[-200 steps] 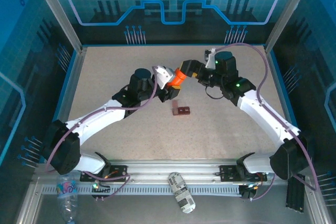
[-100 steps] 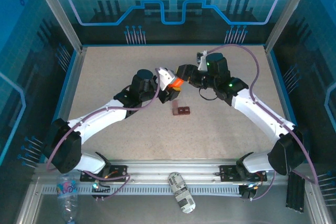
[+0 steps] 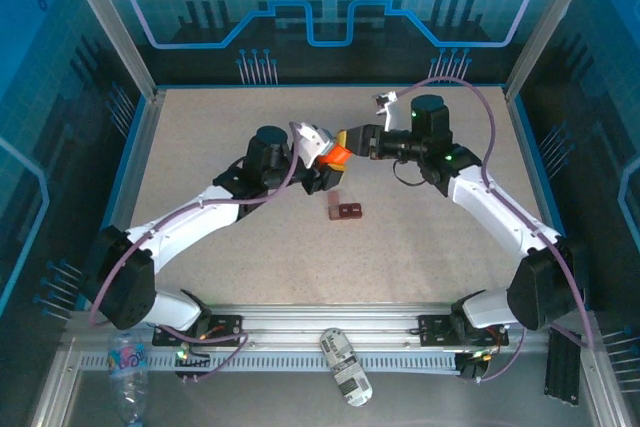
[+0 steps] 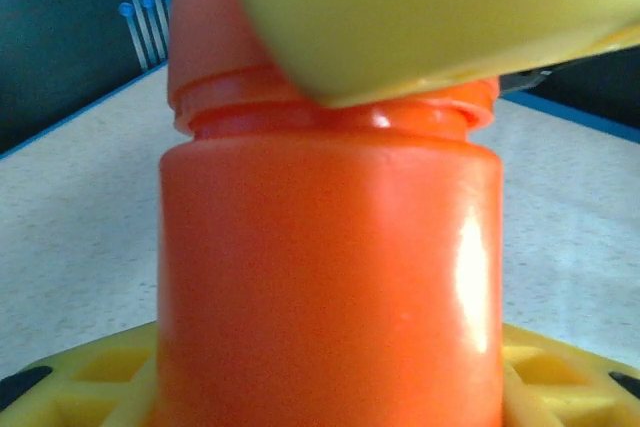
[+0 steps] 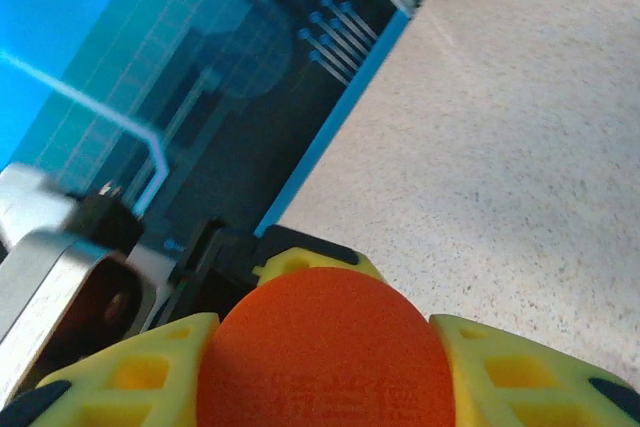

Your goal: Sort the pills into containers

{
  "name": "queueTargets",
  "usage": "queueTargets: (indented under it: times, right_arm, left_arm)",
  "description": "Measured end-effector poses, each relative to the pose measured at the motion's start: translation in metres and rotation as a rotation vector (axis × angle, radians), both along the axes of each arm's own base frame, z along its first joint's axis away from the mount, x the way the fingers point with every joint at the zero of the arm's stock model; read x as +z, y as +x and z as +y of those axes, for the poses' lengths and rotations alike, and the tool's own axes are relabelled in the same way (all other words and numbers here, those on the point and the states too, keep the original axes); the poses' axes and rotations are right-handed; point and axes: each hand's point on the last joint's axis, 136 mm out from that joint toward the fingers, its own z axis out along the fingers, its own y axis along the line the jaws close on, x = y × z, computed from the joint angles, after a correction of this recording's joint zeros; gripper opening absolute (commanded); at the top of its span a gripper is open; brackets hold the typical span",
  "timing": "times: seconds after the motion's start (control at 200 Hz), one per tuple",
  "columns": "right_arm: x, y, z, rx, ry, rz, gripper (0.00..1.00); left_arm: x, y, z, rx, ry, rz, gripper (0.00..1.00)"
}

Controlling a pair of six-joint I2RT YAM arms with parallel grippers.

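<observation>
The left gripper (image 3: 328, 159) pinches the orange bottle (image 3: 338, 154) by its body, its long axis pointing straight at the right gripper (image 3: 348, 142), whose jaws clamp the cap (image 5: 320, 357). The containers (image 3: 347, 211) lie apart, on the near side of both jaws.

This was a robotics lab test cell, not a lived-in room. Bare aluminium-profile posts (image 3: 105, 17) framed a speckled beige tabletop (image 3: 220, 137), which was walled in by translucent blue panels (image 3: 330, 7) printed with circuit traces and a gear. A white-and-black left arm (image 3: 190, 222) and right arm (image 3: 500, 212) were bolted to a slotted metal rail (image 3: 330, 317) along the near edge.
</observation>
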Motion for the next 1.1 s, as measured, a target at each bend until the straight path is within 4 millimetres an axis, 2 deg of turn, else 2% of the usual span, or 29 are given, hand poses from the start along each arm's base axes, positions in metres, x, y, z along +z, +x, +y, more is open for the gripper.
queueTargets:
  times: [0.23,0.51,0.545,0.63,0.7,0.861,1.001,1.096]
  right_arm:
    - [0.007,-0.014,0.001,0.122,-0.061,-0.137,0.39]
    - [0.008,-0.016,0.001,0.126,-0.047,-0.150,0.40]
    - [0.008,-0.015,0.001,0.123,-0.042,-0.146,0.46]
    - [0.009,-0.014,0.001,0.111,-0.029,-0.129,0.72]
    - [0.011,-0.009,0.000,0.080,-0.014,-0.112,0.84]
    - [0.015,0.000,-0.005,-0.021,0.051,-0.026,0.87]
    - [0.020,0.009,-0.015,-0.141,0.095,0.067,0.87]
    - [0.013,0.014,-0.024,-0.247,0.090,0.143,0.88]
  left_arm:
    - [0.003,-0.015,-0.008,-0.113,-0.041,0.116,0.00]
    - [0.003,-0.018,-0.009,-0.125,-0.049,0.128,0.00]
    - [0.003,-0.018,-0.009,-0.123,-0.050,0.130,0.00]
    - [0.003,-0.015,-0.008,-0.109,-0.051,0.128,0.00]
    - [0.001,-0.012,-0.006,-0.083,-0.042,0.125,0.00]
    - [-0.011,0.002,0.005,0.023,0.010,0.100,0.00]
    - [-0.014,0.014,0.013,0.098,0.059,0.050,0.00]
    - [-0.015,0.017,0.015,0.124,0.094,0.013,0.00]
